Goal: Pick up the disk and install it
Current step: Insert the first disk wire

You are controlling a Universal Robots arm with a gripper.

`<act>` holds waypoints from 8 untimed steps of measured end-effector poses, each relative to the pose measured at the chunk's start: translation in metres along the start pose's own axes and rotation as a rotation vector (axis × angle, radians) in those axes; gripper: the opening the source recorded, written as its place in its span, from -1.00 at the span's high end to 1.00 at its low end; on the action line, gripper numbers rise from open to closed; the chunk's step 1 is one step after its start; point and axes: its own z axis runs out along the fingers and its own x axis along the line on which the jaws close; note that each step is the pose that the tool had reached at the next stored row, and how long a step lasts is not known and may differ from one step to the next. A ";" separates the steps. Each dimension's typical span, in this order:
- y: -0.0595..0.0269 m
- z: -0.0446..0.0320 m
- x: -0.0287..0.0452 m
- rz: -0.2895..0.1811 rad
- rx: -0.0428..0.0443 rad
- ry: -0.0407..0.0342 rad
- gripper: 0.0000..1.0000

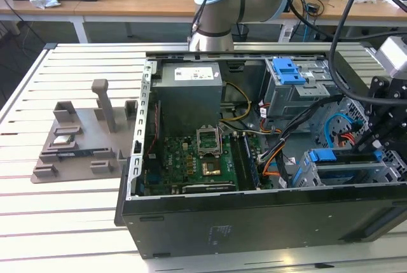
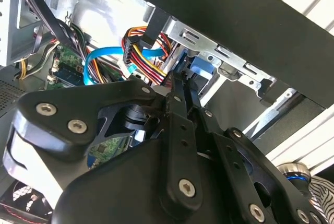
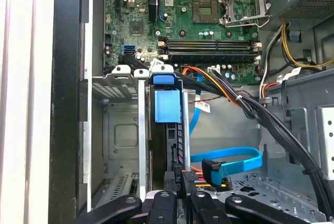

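The disk (image 3: 168, 130) stands on edge in the drive cage (image 3: 117, 130) near the case's front wall, its blue carrier showing. The pincer (image 3: 177, 195) looks pinched narrow on its end: seating step, calling for a straight push

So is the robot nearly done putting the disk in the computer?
Nearly, it seems. The disk, in its blue carrier, already stands edge-on in a slot of the drive cage. The gripper is right at the disk's end. Whether the disk is pushed fully home, I can't tell.
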 end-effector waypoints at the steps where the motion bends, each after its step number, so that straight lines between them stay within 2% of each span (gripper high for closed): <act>1: -0.0001 0.0011 0.0001 0.000 0.0000 0.0000 0.66; 3: -0.0006 0.0043 0.0003 0.000 -0.0002 0.0009 0.66; 8: -0.0006 0.0055 0.0003 0.000 -0.0007 -0.0016 0.66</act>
